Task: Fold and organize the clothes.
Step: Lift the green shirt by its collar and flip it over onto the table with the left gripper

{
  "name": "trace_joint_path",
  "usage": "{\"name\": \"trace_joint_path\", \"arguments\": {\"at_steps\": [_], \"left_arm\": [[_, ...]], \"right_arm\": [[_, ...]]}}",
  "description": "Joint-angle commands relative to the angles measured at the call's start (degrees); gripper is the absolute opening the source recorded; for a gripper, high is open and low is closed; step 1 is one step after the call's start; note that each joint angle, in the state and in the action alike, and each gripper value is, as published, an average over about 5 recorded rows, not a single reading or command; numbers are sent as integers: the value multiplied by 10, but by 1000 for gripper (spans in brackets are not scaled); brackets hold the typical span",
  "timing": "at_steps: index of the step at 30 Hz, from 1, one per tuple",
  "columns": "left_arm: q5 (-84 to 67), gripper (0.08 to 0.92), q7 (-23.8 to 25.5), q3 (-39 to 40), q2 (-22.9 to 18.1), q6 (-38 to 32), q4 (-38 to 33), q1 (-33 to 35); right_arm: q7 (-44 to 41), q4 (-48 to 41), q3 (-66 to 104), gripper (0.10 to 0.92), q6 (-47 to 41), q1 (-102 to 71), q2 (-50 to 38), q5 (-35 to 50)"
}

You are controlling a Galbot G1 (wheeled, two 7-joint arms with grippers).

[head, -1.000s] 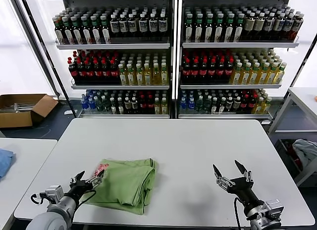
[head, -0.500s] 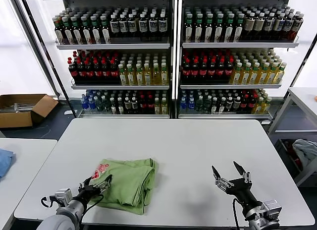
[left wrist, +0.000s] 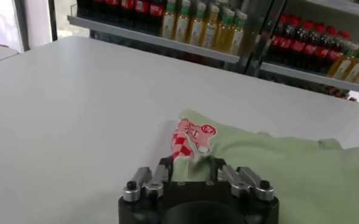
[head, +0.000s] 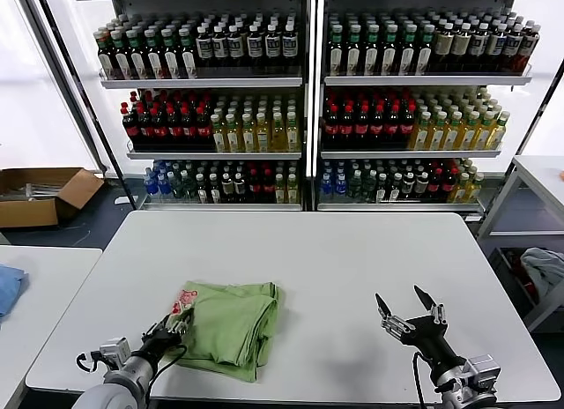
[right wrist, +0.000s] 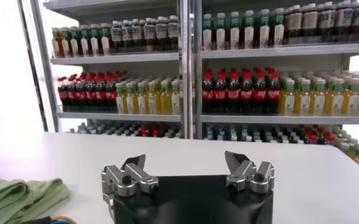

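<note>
The clothes are one light green polo shirt (head: 231, 325), folded into a bundle at the front left of the white table (head: 344, 250). Its red-and-white logo (head: 183, 298) lies at the far-left corner. My left gripper (head: 175, 328) is at that corner, closing on a bunched fold of the shirt (left wrist: 277, 167) just below the logo (left wrist: 194, 135); green fabric fills the gap in the left gripper (left wrist: 191, 165). My right gripper (head: 406, 308) hovers open over bare table at the front right, with nothing in it (right wrist: 185, 161). A shirt edge (right wrist: 14, 196) shows at the lower left in the right wrist view.
Shelves of bottles (head: 304, 100) stand behind the table. A cardboard box (head: 40, 193) sits on the floor at the left. A blue cloth (head: 7, 287) lies on the left side table and a grey-white cloth (head: 546, 270) at the right.
My left gripper has come down onto the shirt's left edge and narrowed its jaws on the fabric, crumpling the logo corner. The right arm has barely moved.
</note>
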Motion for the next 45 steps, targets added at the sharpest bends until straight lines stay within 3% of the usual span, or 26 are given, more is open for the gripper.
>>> {"name": "trace_joint_path", "arguments": {"at_steps": [1, 6, 11, 15, 20, 24, 27, 30, 35, 40, 45], "left_arm": [[23, 381, -4, 1, -10, -43, -3, 13], [28, 233, -17, -26, -7, -59, -42, 23], [-2, 116, -23, -113, 25, -50, -91, 35], [-51, 106, -20, -218, 74, -40, -89, 41], [-90, 106, -9, -341, 164, -33, -33, 49], [-112, 106, -4, -395, 225, -32, -3, 60], [-112, 106, -5, -401, 240, -28, -11, 58], [-91, 106, -9, -376, 222, -22, -49, 57], [-38, 106, -24, -278, 147, -12, -135, 62], [63, 106, -79, -87, 58, -17, -184, 55], [49, 106, -158, 115, 14, -7, -195, 22]], "right_arm": [[4, 2, -4, 823, -2, 8, 4, -2], [3, 4, -3, 823, -2, 8, 7, -2], [4, 1, -1, 823, -2, 17, 13, 1], [2, -1, -1, 823, -2, 21, 18, 2], [0, -1, 3, 823, 0, 19, 17, 9], [-1, 2, 7, 823, 0, 16, 15, 16], [-4, 2, 10, 823, 3, 13, 18, 19], [-8, 1, 12, 823, 9, 5, 26, 17], [-14, 3, 18, 823, 19, -14, 35, 15], [-19, 2, 22, 823, 27, -32, 43, 13], [-21, 6, 21, 823, 29, -42, 53, 5]]}}
